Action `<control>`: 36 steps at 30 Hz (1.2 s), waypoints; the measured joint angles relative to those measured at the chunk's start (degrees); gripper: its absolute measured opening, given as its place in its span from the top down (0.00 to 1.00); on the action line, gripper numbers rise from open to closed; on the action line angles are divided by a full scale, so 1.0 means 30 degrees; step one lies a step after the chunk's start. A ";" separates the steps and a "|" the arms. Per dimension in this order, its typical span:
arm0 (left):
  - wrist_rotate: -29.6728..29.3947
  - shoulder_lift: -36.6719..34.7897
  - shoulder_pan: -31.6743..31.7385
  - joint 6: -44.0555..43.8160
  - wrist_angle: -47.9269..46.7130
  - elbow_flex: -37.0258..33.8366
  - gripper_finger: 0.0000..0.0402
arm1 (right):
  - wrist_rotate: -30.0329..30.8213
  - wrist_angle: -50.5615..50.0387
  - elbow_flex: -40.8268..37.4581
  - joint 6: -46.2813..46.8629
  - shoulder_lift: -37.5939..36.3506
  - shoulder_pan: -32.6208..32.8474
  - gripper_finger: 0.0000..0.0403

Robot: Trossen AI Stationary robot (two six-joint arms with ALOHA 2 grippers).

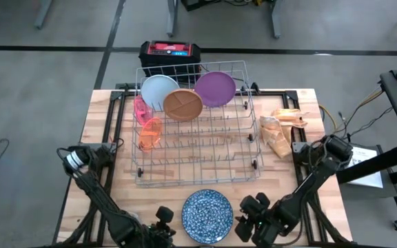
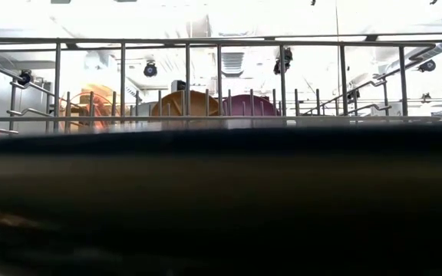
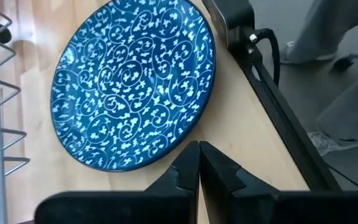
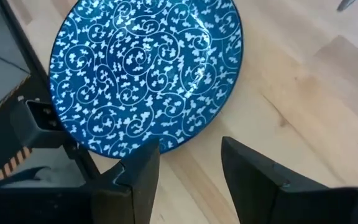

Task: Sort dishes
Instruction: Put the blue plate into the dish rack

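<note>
My clenched left end effector (image 3: 199, 163) and released right end effector (image 4: 188, 167) flank the blue speckled plate (image 1: 207, 215) on the counter (image 1: 109, 131).

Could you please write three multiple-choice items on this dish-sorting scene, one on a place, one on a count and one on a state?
1. Where does the blue patterned plate lie?
A. In the wire rack
B. On the table in front of the rack, between the two grippers
C. On the floor

2. How many plates stand in the wire rack?
A. One
B. Three
C. Five

3. How are the left gripper's fingers?
A. Shut, holding nothing
B. Wide open
C. Shut on a cup

Answers:
1 B, the high view shows it flat on the wood between both grippers.
2 B, the white plate, brown plate and purple plate.
3 A, its wrist view shows the tips together, empty.
</note>
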 joint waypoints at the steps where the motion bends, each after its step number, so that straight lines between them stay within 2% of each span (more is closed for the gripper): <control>1: -0.0023 0.0213 0.0000 -0.0062 0.0095 0.0000 1.00 | -0.0007 -0.0050 0.0000 0.0310 0.0177 -0.0013 0.58; 4: -0.0073 0.0967 0.0022 -0.0318 0.0592 0.0000 1.00 | 0.0048 0.0045 -0.0007 0.1134 0.0823 -0.0013 0.57; 8: -0.1148 0.1968 0.0022 -0.0364 0.1515 0.0000 1.00 | 0.0155 0.0546 -0.0002 0.2009 0.1607 -0.0051 0.55; 12: -0.1993 0.2515 0.0023 -0.0282 0.1721 0.0000 1.00 | 0.0226 0.1570 -0.0007 0.2139 0.2411 -0.0211 0.54; 17: -0.2048 0.3078 0.0362 -0.0288 0.1989 0.0000 1.00 | 0.0882 0.3061 -0.0007 0.2104 0.3409 -0.0454 0.55; 24: -0.2331 0.4114 0.0814 -0.0868 0.2638 0.0086 1.00 | 0.1411 0.3288 -0.0007 0.2402 0.3793 -0.0625 0.56; 32: -0.2892 0.4267 0.0844 -0.0731 0.2870 0.0073 1.00 | 0.2660 0.2948 -0.0029 0.2460 0.3837 -0.0765 0.57; 36: -0.2871 0.4294 0.0918 -0.0667 0.3176 0.0044 1.00 | 0.4013 0.2909 -0.0162 0.2438 0.3844 -0.0810 0.58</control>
